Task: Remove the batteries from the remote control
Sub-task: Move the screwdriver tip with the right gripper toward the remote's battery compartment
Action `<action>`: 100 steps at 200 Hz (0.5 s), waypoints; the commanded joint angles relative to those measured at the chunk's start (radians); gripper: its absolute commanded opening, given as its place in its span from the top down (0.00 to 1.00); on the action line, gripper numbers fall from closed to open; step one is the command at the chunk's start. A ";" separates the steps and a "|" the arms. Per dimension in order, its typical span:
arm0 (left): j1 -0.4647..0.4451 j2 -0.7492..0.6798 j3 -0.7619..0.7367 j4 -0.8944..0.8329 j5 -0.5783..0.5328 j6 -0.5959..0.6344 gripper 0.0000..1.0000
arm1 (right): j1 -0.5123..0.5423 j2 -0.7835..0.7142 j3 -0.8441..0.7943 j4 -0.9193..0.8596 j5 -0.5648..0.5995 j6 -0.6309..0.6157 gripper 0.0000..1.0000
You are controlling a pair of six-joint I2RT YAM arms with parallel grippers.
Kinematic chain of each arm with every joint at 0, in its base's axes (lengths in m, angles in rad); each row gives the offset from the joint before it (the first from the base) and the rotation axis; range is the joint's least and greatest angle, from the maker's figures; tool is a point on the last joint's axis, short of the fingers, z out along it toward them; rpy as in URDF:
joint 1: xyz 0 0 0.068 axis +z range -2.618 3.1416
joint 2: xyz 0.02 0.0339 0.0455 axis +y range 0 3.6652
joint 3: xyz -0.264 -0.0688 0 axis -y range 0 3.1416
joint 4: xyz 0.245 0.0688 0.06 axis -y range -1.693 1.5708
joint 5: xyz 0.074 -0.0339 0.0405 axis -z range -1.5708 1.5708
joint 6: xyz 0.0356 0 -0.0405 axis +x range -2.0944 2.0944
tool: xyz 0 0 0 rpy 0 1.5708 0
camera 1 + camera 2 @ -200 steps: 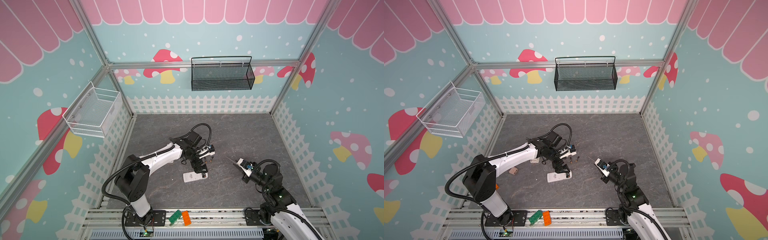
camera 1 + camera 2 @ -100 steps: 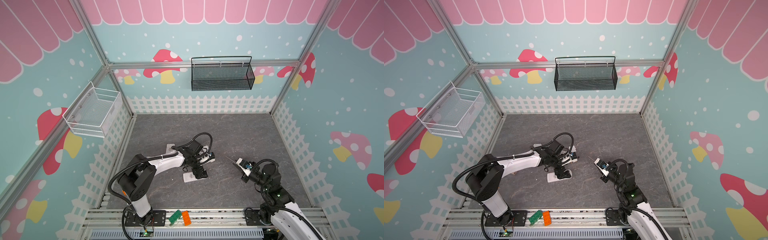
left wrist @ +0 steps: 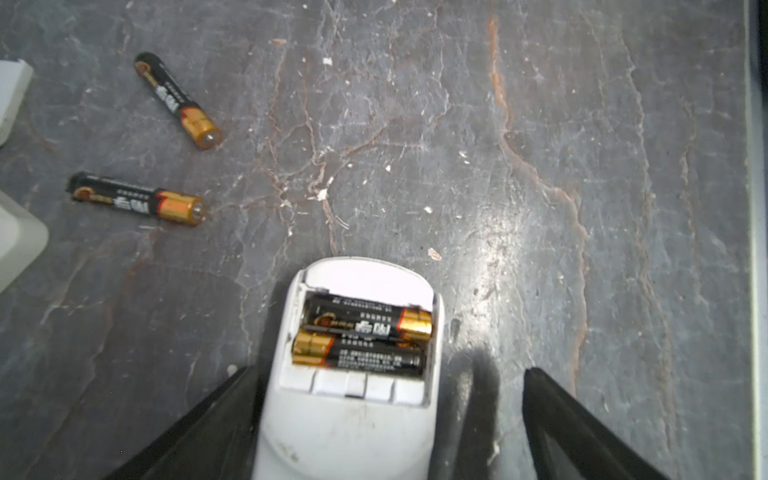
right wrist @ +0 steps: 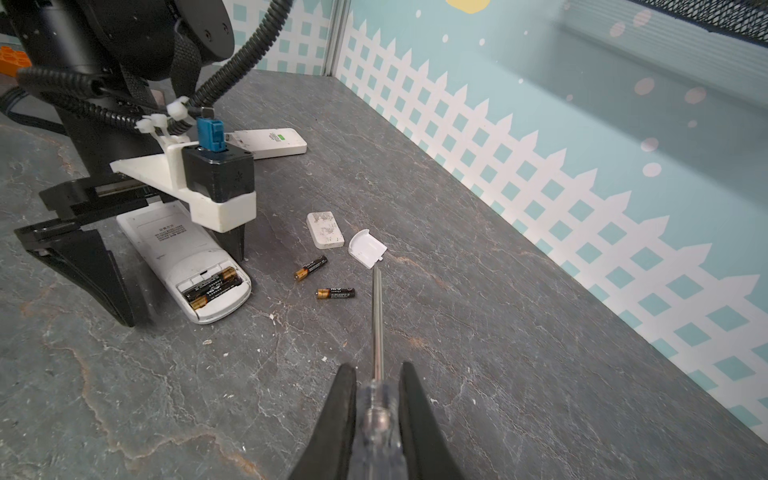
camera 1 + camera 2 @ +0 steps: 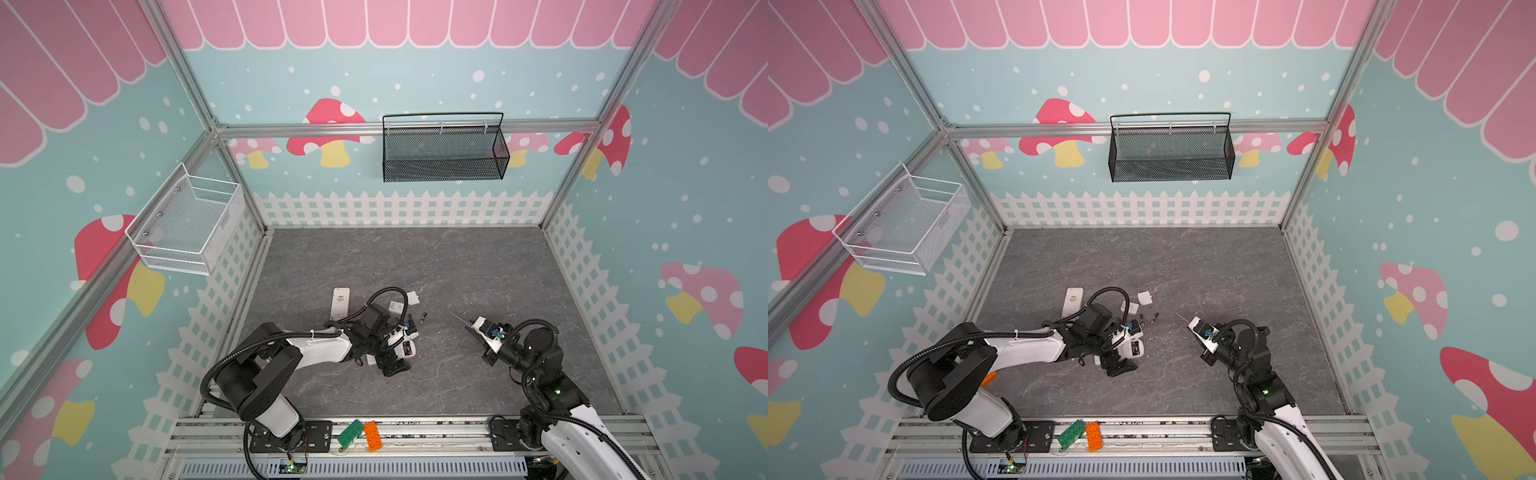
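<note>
In both top views the left hand (image 5: 394, 365) sits low over the middle of the desk (image 5: 415, 257). The right hand (image 5: 476, 332) waits well to its right, clenched on the screwdriver (image 5: 459, 319), whose tip points far-left toward the loose batteries (image 5: 1155, 318) lying between the two arms. The left wrist view shows the remote control (image 3: 349, 415) lying back-up between that hand's released, wide-set jaws. One finger is just beside its edge and the other stands apart, so nothing is gripped. Its open bay holds the seated batteries (image 3: 365, 324), two side by side. The right wrist view shows the grasp on the clear handle, with the shaft aimed past the bay toward two small white covers (image 4: 368, 248). The step in hand looks like prying out this second pair. It would likely go best if the left hand closes on the remote's sides behind the bay, pinning it flat. The tip can then come in shallow under one battery's end and lever gently, so the cell lifts without jumping or rolling away.
</note>
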 commanded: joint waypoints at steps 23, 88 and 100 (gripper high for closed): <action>0.004 0.069 0.010 0.110 0.036 0.117 0.03 | -0.003 0.062 0.002 -0.020 -0.165 -0.096 1.00; 0.022 0.116 0.026 0.106 0.079 0.093 0.26 | 0.021 0.237 0.059 -0.093 -0.323 -0.231 1.00; 0.020 0.127 0.029 0.111 0.068 0.084 0.27 | 0.038 0.274 0.069 -0.095 -0.341 -0.248 1.00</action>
